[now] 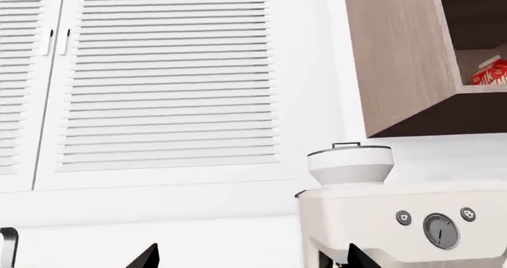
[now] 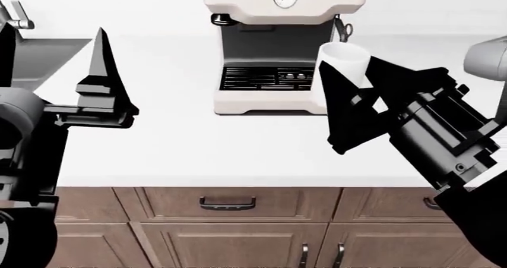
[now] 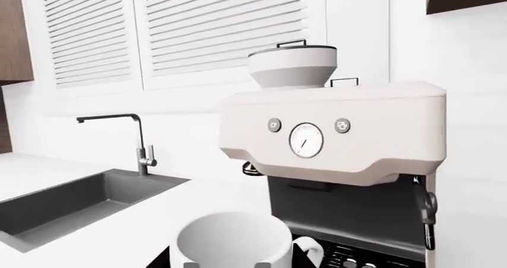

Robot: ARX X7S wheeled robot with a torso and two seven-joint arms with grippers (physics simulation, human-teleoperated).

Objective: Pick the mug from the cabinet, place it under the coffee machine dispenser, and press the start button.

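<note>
The right gripper (image 2: 354,104) is pinched on the white mug (image 2: 342,63), holding it upright above the white countertop (image 2: 182,143) — just to the right of the coffee machine (image 2: 273,48) and near its front right corner. In the right wrist view the mug (image 3: 232,239) shows its open rim close to the camera, with the handle toward the machine, and the coffee machine dispenser (image 3: 317,188) sits farther back as a dark recess under the cream upper body. The mug is not under that recess; it is off to the side of the black slatted drip grille (image 2: 265,78).

The left gripper (image 2: 99,84) is spread wide and holds nothing, hanging over the counter to the left of the machine, well apart from the mug. Far left, a dark sink (image 3: 71,202) with a thin faucet (image 3: 139,140) is set into the countertop.

On the machine's face a round gauge (image 3: 306,139) sits between two small buttons (image 3: 342,125), and a bean hopper (image 3: 291,66) stands on top. Behind are white louvered doors (image 1: 166,78). Up to the right, an open wooden cabinet (image 1: 404,54) holds a red carton (image 1: 490,73). Below the counter run wooden drawers (image 2: 225,204) with dark handles.
</note>
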